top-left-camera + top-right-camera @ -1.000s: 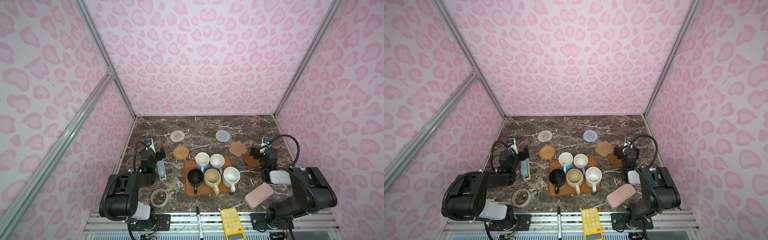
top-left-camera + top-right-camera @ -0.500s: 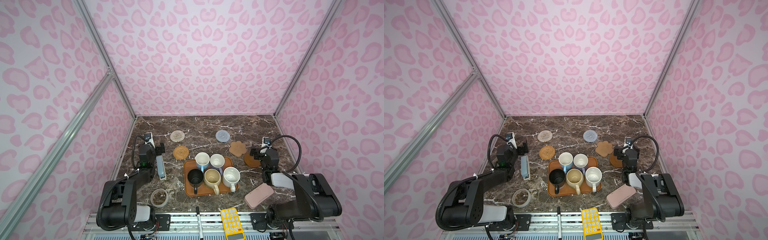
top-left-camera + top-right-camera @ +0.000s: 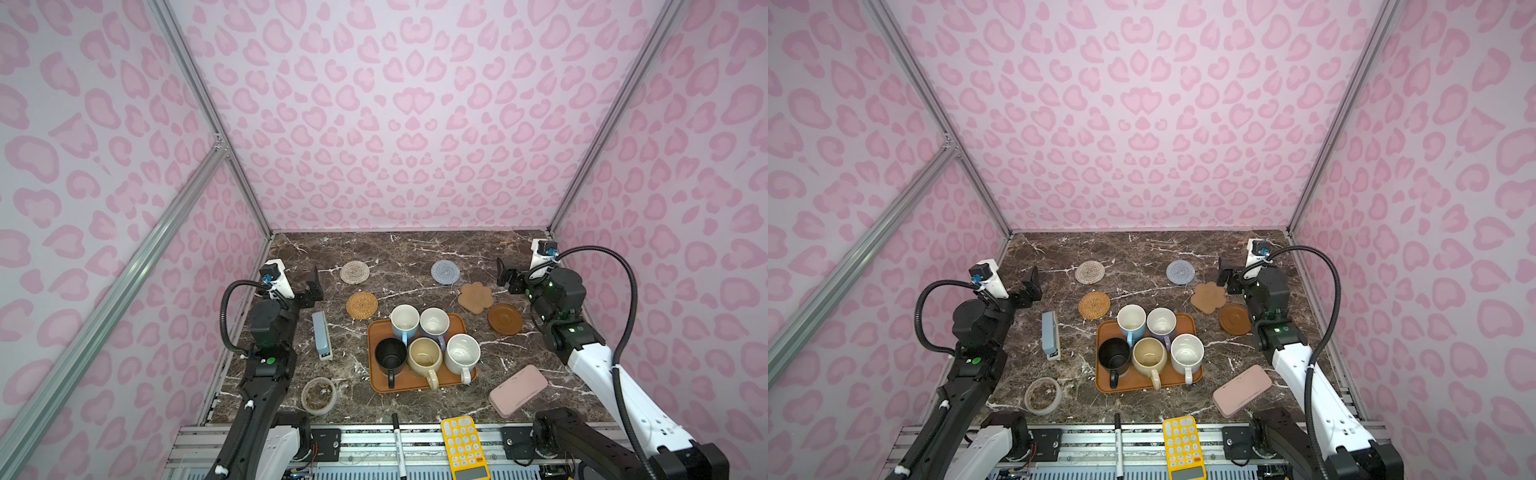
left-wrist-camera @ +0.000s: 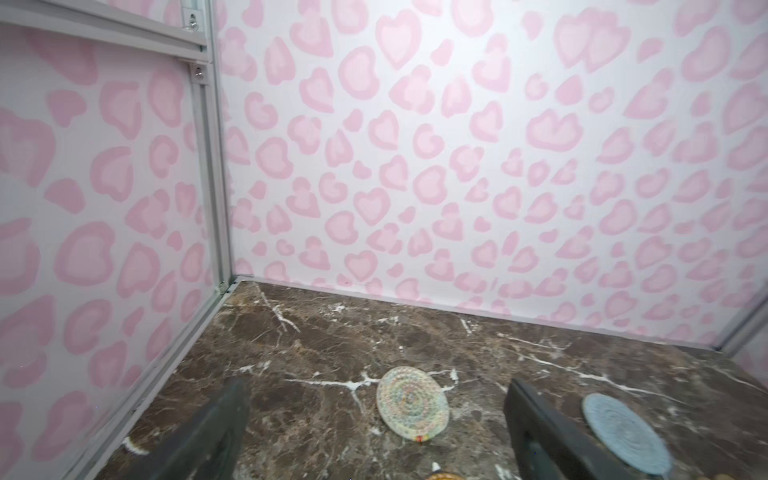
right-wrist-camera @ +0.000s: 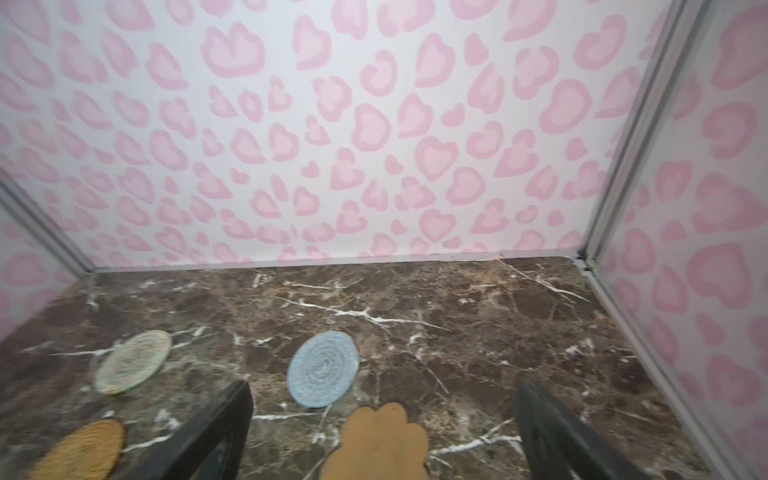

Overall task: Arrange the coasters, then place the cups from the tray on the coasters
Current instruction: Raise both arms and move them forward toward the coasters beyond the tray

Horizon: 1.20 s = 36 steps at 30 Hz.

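Yellow plastic calculator (image 3: 463, 446) and a black marker pen (image 3: 397, 440) lie at the near edge, outside your work. On the brown marble tabletop (image 3: 415, 253) just beyond sit a clear tape roll (image 3: 318, 395) and a pink flat case (image 3: 518, 390); neither belongs to the task.

Next is the orange-brown rectangular tray (image 3: 405, 384), and all five cups stand on it. The matte black mug (image 3: 390, 354), cream-yellow squat mug (image 3: 424, 356) and white speckled squat mug (image 3: 462, 353) form the near row, with the light blue mug (image 3: 404, 322) and lavender mug (image 3: 434, 323) behind. None is on a coaster, so the whole placing stage is left to you. A grey-blue oblong block (image 3: 322, 334) lies left of the tray.

Beyond, all five coasters lie bare and scattered:
- The orange-tan woven round coaster (image 3: 362, 305) is just beside the tray's far left corner.
- The brown wooden rimmed coaster (image 3: 505, 319) and tan flower-shaped cork coaster (image 3: 476, 296) lie close together at the right.
- The cream woven round coaster (image 3: 354, 272) and grey-blue woven round coaster (image 3: 445, 272) lie farthest back, well apart.

I see no row or pattern, so I judge the arranging undone.

Your left gripper (image 3: 309, 289) hovers by the left wall and your right gripper (image 3: 509, 278) near the cork coaster. Both have jaws spread wide and hold nothing.

I cannot tell whether the cork and wooden coasters touch. Both wrist views leave out the tray and cups entirely.
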Each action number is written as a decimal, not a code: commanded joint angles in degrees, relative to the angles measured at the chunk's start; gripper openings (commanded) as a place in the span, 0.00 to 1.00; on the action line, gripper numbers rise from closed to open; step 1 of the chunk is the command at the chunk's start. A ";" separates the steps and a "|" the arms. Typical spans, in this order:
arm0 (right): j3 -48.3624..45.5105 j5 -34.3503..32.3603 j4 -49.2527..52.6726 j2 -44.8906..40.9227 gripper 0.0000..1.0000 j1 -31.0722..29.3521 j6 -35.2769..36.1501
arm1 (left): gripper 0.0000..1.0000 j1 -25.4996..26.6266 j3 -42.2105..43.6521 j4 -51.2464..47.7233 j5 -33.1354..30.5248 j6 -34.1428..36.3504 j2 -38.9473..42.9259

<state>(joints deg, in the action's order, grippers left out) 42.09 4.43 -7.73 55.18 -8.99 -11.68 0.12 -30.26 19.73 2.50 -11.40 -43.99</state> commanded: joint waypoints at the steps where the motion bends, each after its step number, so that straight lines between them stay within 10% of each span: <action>1: 0.96 3.88 7.06 -2.29 1.00 0.26 -8.72 | 0.97 0.06 -4.31 -11.26 -1.04 -11.85 1.91; 6: 5.39 10.73 12.48 -2.24 1.00 0.03 -5.20 | 0.96 -0.18 -9.12 -23.90 -7.47 -22.18 0.44; 17: -6.91 13.92 -1.43 -7.35 0.95 0.92 -15.22 | 0.96 -0.13 -15.85 -23.67 0.99 -20.61 -6.59; 36: 14.43 -3.45 17.18 15.27 0.97 -22.53 -2.86 | 0.97 4.92 -27.33 -27.38 2.61 -14.84 -27.40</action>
<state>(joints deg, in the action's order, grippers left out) 54.59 3.62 7.33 68.05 -29.69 -15.92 4.56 -54.54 -5.30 5.58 -27.27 -68.12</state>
